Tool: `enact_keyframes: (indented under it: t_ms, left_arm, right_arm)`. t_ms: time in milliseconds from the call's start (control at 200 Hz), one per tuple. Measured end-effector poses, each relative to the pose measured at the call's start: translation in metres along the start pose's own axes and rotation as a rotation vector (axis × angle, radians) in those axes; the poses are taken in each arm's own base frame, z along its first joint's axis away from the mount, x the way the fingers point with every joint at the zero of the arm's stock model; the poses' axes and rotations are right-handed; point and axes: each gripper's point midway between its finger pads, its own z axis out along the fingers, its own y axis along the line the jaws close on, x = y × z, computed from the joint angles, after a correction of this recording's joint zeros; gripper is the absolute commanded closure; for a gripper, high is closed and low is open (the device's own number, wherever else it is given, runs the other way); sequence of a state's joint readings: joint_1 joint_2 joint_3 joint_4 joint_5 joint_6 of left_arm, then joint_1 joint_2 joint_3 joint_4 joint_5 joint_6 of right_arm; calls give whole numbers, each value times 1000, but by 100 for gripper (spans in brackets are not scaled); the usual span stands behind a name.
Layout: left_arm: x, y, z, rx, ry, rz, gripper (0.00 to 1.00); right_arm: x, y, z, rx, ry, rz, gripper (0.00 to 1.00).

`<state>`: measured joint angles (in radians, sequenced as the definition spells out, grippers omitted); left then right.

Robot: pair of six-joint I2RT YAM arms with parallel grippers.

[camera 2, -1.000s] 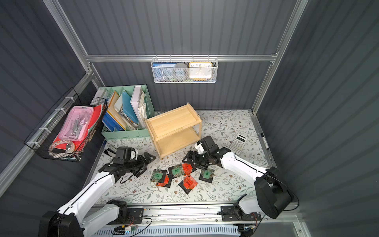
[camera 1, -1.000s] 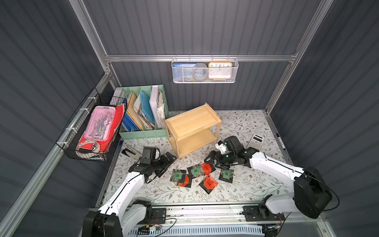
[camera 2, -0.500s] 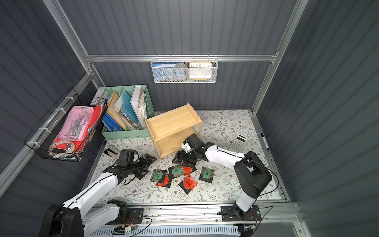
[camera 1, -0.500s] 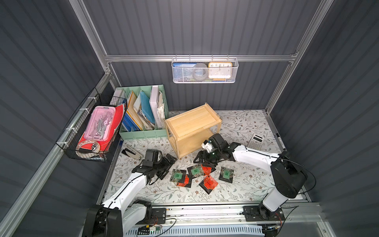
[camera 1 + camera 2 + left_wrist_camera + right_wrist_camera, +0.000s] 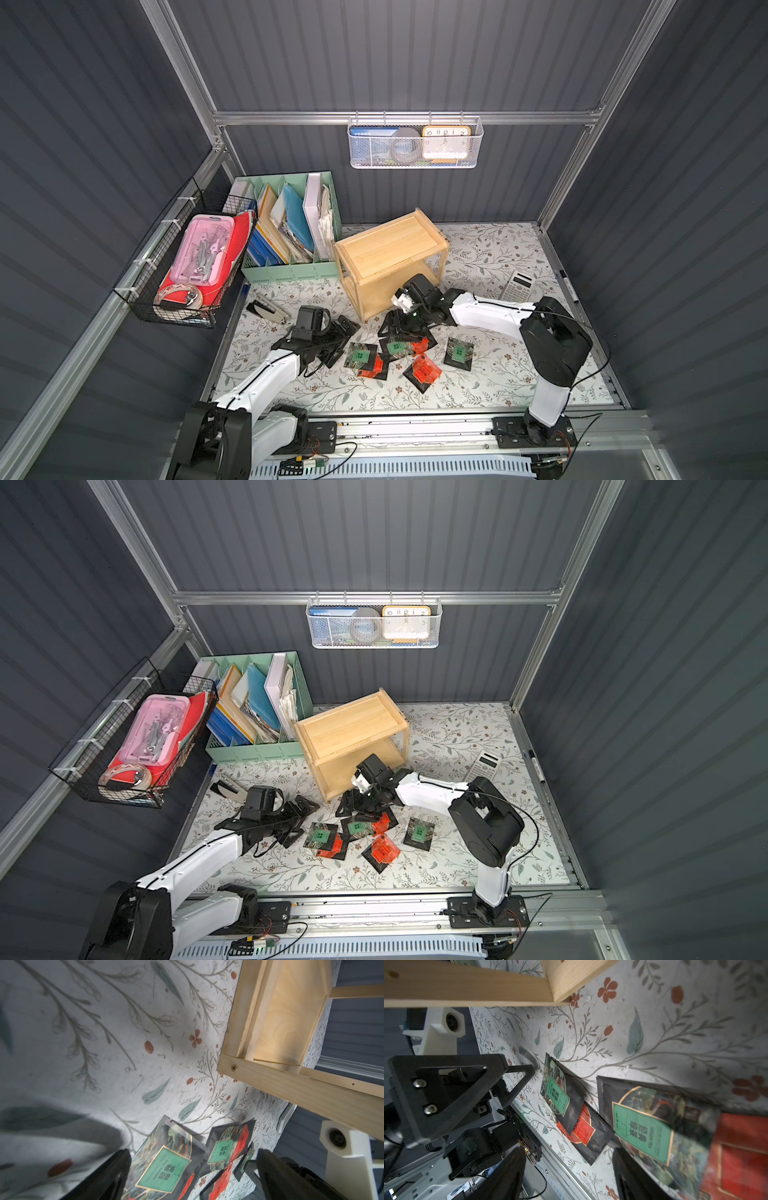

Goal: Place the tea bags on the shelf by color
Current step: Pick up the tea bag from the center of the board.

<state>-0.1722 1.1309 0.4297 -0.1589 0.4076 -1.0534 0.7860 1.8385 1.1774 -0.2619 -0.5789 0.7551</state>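
The six tea bags [image 5: 398, 346] are lying loose on the mat at lower centre in both top views, just in front of the shelf [image 5: 388, 253], which is showing none on it yet; several are overlapping. They are looking light, thin and bendy, with glossy wrap that is likely slippery. A flat packet is therefore probably best taken at a raised or overhanging edge, pinched across its thickness rather than squeezed on the pouch. The right gripper [image 5: 566, 1174] is standing partly open, low over the middle green packet [image 5: 641, 1124]. One finger [image 5: 629, 1174] is overlapping that packet's edge at lower right of the wrist view; contact cannot be told, and nothing is clamped. The left gripper [image 5: 193, 1178] is gaping wide, holding nothing, facing the left green packet [image 5: 164, 1167] at the bottom of its wrist view.
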Motion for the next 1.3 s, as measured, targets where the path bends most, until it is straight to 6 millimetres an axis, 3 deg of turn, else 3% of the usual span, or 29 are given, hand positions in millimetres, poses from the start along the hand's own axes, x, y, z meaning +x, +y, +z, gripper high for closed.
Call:
enact_keyframes:
  t_ms: [530, 895, 1100, 1296]
  left_arm:
    - [-2, -20, 23, 68, 56, 33, 0]
    - [8, -34, 33, 107, 93, 80, 0]
    - [9, -31, 30, 80, 85, 78, 0]
    - [6, -27, 13, 43, 36, 73, 0]
  right_arm:
    - [0, -5, 11, 24, 9, 32, 34]
    - [2, -9, 15, 33, 17, 50, 38]
    - [6, -9, 19, 37, 28, 54, 39]
    - [11, -4, 22, 31, 40, 60, 39]
